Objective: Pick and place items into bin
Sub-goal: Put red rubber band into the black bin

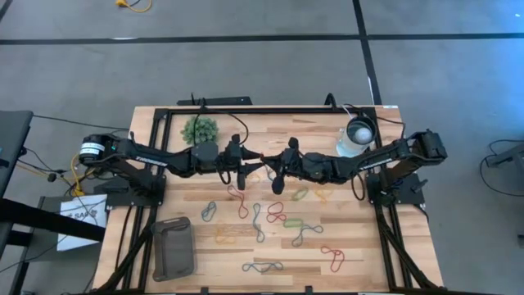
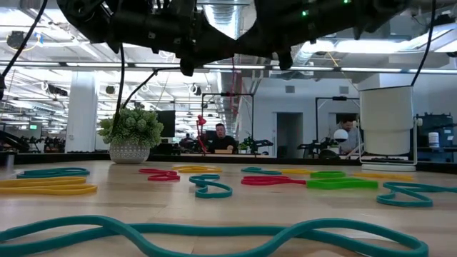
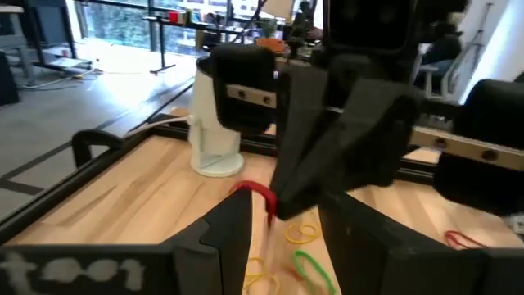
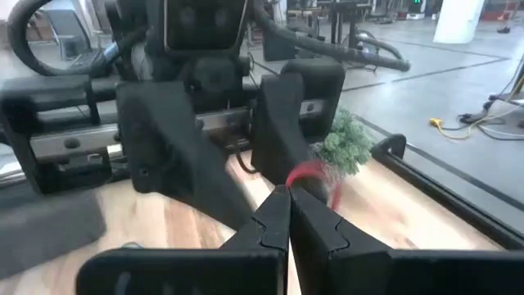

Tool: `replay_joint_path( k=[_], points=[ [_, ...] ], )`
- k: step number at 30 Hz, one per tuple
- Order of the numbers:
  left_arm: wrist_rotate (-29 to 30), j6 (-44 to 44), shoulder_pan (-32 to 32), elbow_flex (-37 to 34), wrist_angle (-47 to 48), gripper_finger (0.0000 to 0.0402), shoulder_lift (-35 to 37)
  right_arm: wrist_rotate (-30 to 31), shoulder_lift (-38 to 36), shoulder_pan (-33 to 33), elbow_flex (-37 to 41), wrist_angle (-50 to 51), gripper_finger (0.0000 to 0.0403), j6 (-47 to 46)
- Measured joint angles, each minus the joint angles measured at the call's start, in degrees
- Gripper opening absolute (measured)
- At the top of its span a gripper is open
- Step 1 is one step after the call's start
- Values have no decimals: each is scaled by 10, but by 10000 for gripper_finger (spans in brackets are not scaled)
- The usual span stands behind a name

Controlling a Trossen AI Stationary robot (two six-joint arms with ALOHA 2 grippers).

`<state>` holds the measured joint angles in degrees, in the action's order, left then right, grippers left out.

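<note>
Both arms meet above the middle of the table. My right gripper [image 4: 288, 201] [image 1: 276, 179] is shut on a red rubber band [image 4: 311, 174] [image 3: 260, 195] and holds it in the air. My left gripper [image 3: 285, 217] [image 1: 248, 170] is open and faces it tip to tip, its fingers standing on either side of the right gripper's tips without touching the band. Several other bands [image 1: 260, 220], red, yellow, green and blue-grey, lie flat on the wood. The dark grey bin [image 1: 172, 246] sits near the table's near left corner. My right gripper pinches the red band at one end of its loop [image 4: 296, 182] between its two shut fingertips. It comes roughly level from the table's right. The rest of the loop curls out past the tips, lifted clear of the table.
The fuzzy green plant ball [image 1: 200, 129] stands at the far left, and the white lamp-like object [image 1: 358, 135] at the far right. A black metal frame [image 1: 164, 164] runs along the table's edges. People sit in the room beyond the table [image 2: 220, 135].
</note>
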<state>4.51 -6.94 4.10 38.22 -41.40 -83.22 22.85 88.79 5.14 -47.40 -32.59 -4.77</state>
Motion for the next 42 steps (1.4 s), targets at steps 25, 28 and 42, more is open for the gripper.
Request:
replay_joint_path(
  k=[25,28,42],
  points=[
    [25,17,-6,0,19,0,0,41,-30,42,-15,63,1,53],
    [24,16,-10,0,17,0,0,60,-48,54,-15,118,11,56],
    [28,-50,-148,0,141,0,185,204,-84,129,-15,430,66,-127]
  ],
)
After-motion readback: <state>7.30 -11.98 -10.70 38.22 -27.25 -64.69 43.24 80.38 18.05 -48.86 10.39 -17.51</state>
